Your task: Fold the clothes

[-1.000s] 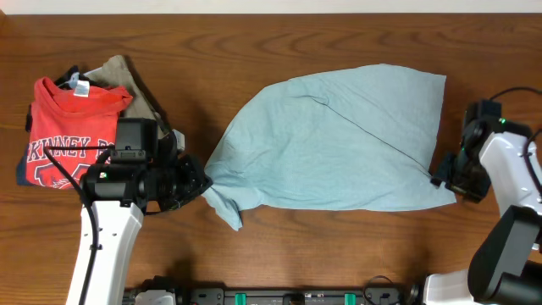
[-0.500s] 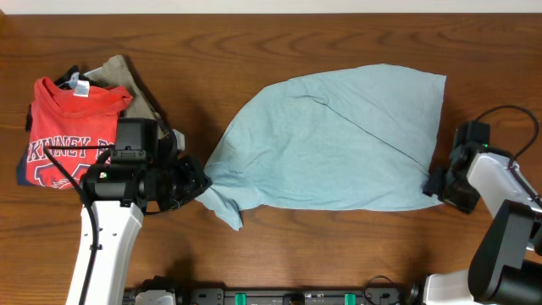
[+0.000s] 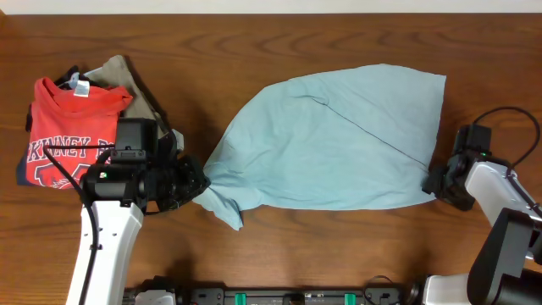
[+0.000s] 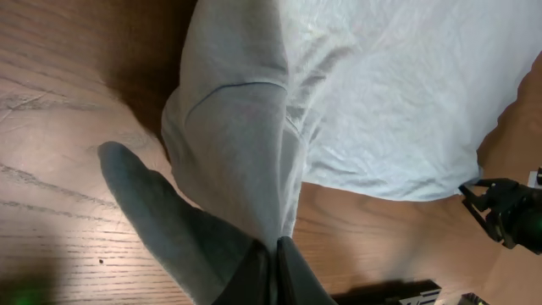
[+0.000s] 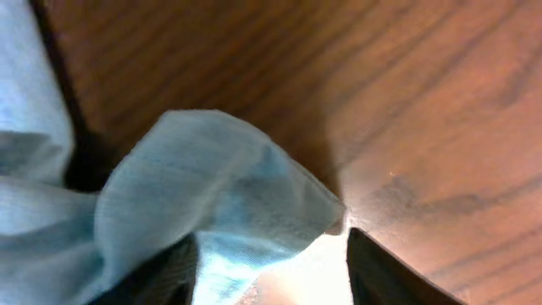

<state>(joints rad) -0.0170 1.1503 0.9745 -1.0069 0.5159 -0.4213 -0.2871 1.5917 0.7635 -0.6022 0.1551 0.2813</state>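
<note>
Now one blue shirt [image 3: 339, 140], left gripper [image 3: 201, 188] clamped on it, right gripper [image 3: 435, 182] spread, one red shirt [image 3: 68, 127]

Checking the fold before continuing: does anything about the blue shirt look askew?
Yes. The light blue shirt lies lopsided: its left end is a twisted bunch pinched in the left tool, and a diagonal crease crosses it. Its lower right corner sits rumpled by the open right tool.
</note>
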